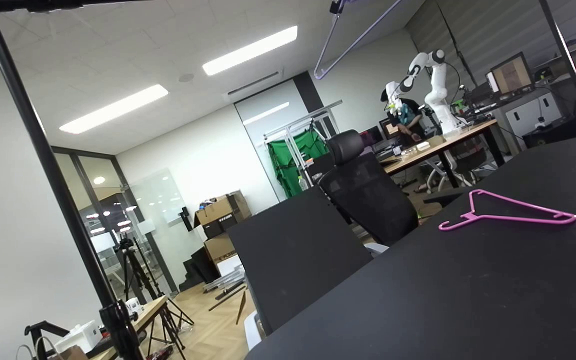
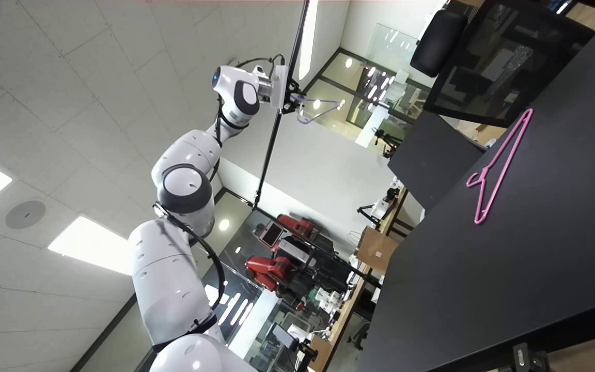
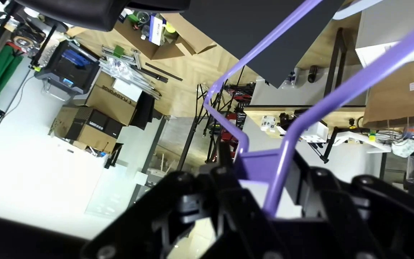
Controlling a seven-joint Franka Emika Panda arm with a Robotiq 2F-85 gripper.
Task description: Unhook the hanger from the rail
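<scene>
The lavender hanger hangs with its triangle downward from my gripper; it shows in both exterior views [image 1: 318, 75] [image 2: 309, 123] and large in the wrist view [image 3: 311, 113]. My gripper [image 3: 260, 154] has its fingers on either side of the hanger's neck plate and is closing on it. The gripper also shows in both exterior views [image 1: 337, 7] [image 2: 295, 97]. The black rail [image 2: 268, 157] passes right beside the gripper; its end also shows at the top in an exterior view [image 1: 43, 4]. The hook is hidden by the gripper, so whether it touches the rail cannot be told.
A magenta-pink hanger lies on the black table, seen in both exterior views [image 1: 523, 218] [image 2: 504, 165]. A black upright pole [image 1: 38, 130] carries the rail. A black office chair [image 1: 368, 185] stands beyond the table edge.
</scene>
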